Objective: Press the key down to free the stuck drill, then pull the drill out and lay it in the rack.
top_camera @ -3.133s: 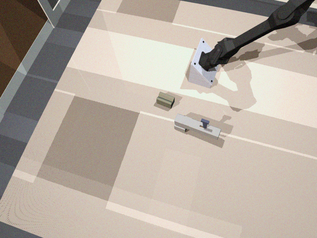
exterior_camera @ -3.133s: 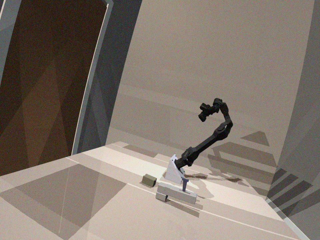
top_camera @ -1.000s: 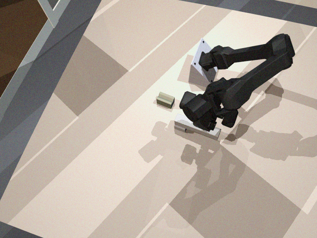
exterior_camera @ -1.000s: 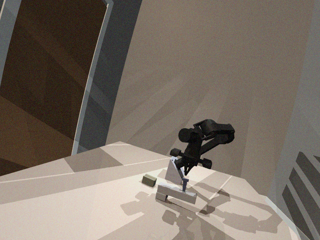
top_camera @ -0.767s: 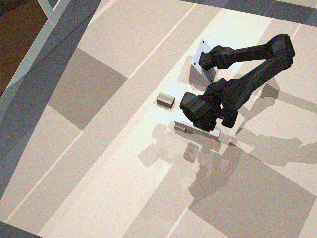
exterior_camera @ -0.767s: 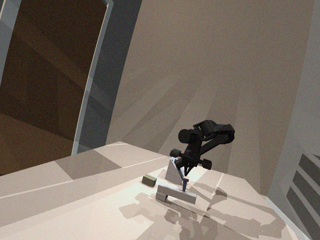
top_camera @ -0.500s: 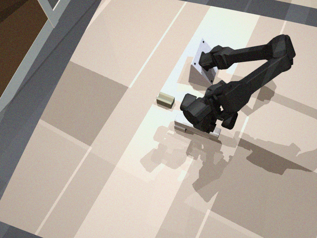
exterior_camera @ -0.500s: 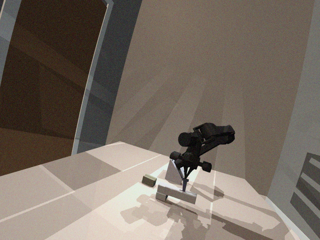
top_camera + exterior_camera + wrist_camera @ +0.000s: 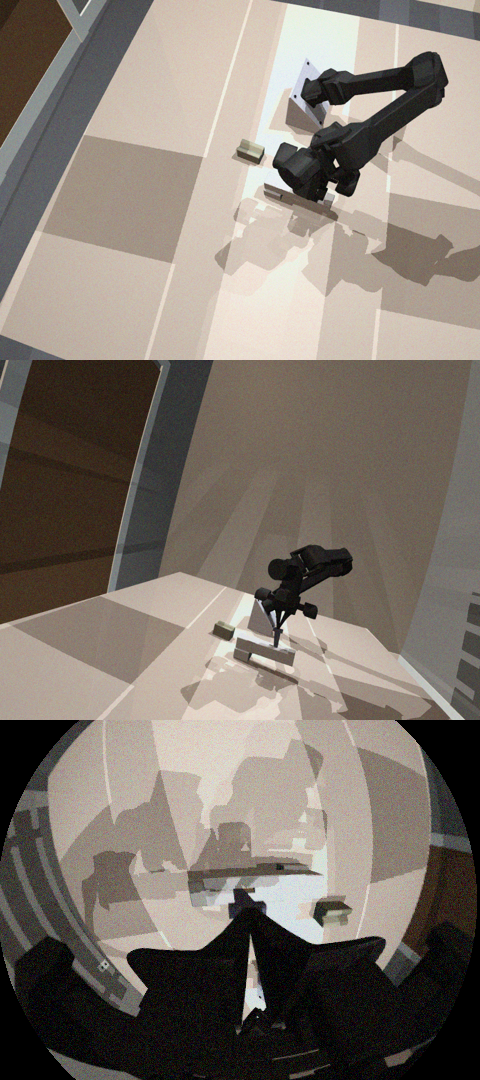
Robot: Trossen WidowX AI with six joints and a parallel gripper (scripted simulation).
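Note:
The dark T-shaped key [image 9: 276,639] [image 9: 242,896] stands upright in the top of the light grey bar-shaped holder [image 9: 275,180] [image 9: 263,649] [image 9: 201,897], its head well above the holder's top. My gripper [image 9: 278,627] [image 9: 249,912] is shut and empty, pointing down with its fingertips at the key's head; whether they touch it cannot be told. In the top view the gripper's body hides the key and the fingertips. The drill cannot be made out separately from the holder. The rack, a small olive grooved block [image 9: 250,151] [image 9: 223,630] [image 9: 334,912], sits beyond the holder's raised-block end.
The arm's base stands on a pale sloped wedge [image 9: 304,73] [image 9: 258,619] behind the holder. The arm folds back over the right side. A dark brown opening with a grey frame lies far off to the left in the top and exterior views.

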